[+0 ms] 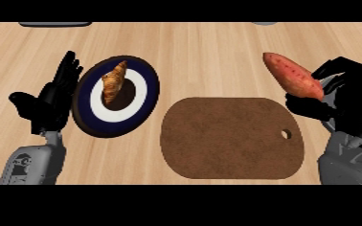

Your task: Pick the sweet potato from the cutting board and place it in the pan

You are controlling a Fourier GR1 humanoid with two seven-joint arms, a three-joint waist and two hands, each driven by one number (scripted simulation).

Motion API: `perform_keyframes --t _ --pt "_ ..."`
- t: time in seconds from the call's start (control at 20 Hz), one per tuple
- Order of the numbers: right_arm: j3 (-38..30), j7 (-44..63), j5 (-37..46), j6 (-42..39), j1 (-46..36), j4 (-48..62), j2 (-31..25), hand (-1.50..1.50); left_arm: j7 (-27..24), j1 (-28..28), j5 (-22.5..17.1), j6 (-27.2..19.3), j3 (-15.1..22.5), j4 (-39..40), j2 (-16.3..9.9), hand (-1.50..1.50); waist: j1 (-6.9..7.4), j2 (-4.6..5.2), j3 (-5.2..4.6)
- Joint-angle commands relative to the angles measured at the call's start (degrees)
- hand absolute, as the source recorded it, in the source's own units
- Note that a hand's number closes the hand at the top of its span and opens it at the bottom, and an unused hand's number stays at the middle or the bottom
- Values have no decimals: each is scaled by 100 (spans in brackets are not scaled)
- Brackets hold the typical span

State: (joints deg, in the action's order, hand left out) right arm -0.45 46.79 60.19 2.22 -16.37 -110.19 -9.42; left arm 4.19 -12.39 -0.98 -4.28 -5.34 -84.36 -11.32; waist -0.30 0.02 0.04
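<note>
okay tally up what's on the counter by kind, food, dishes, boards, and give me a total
Food: 2, a sweet potato held in the right hand and a croissant
Dishes: 1, a plate
Boards: 1, a cutting board
Total: 4

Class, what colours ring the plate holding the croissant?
The plate shows dark navy and white rings, seen in the head view.

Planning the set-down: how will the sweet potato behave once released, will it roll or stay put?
The sweet potato, held in the right hand, looks long, rounded and tapered, so it would probably roll or rock sideways when set down. It appears rigid, unlikely to flex. Its reddish skin looks matte, probably not slippery.
</note>
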Motion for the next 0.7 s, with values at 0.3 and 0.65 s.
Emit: perform_keyframes --t 0.3,0.65 --pt "-2055 -2235 -1236 765 515 1969 -1426 150 126 -291 50 -46 38 93 97 0 2 20 2" --pt "-2761 -3769 -1264 1875 -244 4920 -2252 150 55 -246 129 -75 73 111 142 0 129 50 10"
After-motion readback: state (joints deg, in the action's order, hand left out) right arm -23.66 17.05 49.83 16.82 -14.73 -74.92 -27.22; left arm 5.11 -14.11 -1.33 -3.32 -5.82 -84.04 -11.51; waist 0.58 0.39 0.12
